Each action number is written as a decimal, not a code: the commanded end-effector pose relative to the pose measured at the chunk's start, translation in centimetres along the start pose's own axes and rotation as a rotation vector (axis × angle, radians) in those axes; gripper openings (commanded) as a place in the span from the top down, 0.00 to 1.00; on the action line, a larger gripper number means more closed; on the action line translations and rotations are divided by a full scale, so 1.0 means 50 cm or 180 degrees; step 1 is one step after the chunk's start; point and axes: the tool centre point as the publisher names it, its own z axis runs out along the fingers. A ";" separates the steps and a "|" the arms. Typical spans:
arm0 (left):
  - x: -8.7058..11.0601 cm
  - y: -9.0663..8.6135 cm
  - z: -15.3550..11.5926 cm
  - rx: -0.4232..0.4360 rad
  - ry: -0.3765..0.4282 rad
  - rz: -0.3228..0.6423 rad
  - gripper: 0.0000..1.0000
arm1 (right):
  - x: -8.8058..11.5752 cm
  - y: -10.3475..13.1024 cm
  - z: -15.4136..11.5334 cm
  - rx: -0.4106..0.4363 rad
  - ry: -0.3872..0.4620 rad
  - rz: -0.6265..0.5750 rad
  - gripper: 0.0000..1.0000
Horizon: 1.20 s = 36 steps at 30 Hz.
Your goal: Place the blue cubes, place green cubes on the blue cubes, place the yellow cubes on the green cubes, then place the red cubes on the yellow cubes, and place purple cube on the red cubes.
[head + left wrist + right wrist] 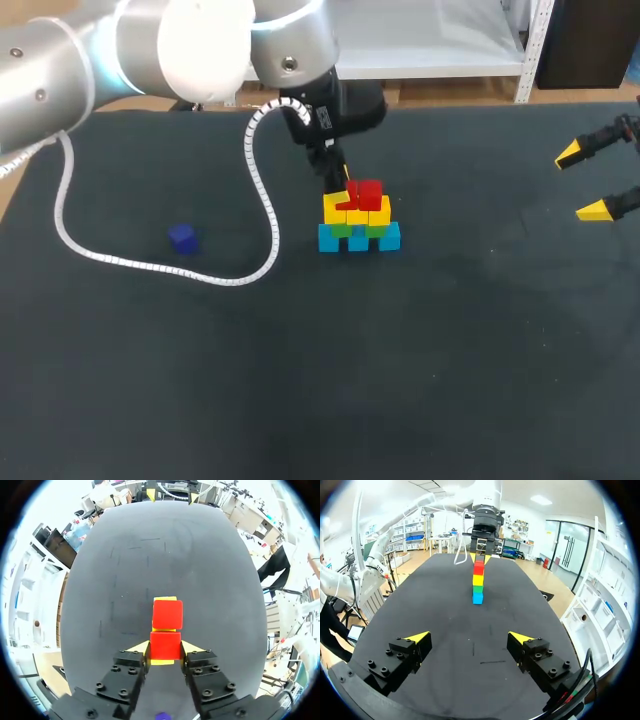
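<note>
While the left gripper point(165, 647) is clamped on a red cube point(165, 645), with one yellow-tipped finger on each side, the step in hand is, I judge, to set this cube on the yellow cubes point(336, 209) of the stack point(358, 222). The cube is just beside the second red cube point(167, 614), and a yellow edge shows under it. I cannot tell whether it rests there already.

To do this well, the cube should lie flat and in line with its neighbour before the fingers part. They should then open slowly and rise straight up, because a side push could shift the narrow stack. Under the yellow layer are the green cubes point(344, 230), and under them the blue cubes point(330, 239) on the table point(420, 380).

The purple cube point(182, 238) lies well apart from the stack, on the left arm's side. A white coiled cable point(262, 200) lies between it and the stack and could drag against that cube. The right gripper point(582, 183) hangs far from the stack on the other side, with its fingers apart and nothing in them.
</note>
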 end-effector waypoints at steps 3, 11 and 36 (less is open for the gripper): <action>-0.003 0.003 0.001 0.0008 0.0005 0.0000 0.56 | 0.001 -0.001 0.001 0.0000 -0.0004 -0.0003 0.00; -0.006 0.000 0.001 0.0006 0.0006 0.0003 0.51 | 0.001 -0.001 0.001 0.0000 -0.0004 -0.0003 0.00; 0.247 -0.055 -0.081 -0.0261 0.0020 0.0368 0.00 | 0.001 -0.001 0.001 0.0000 -0.0004 -0.0003 0.00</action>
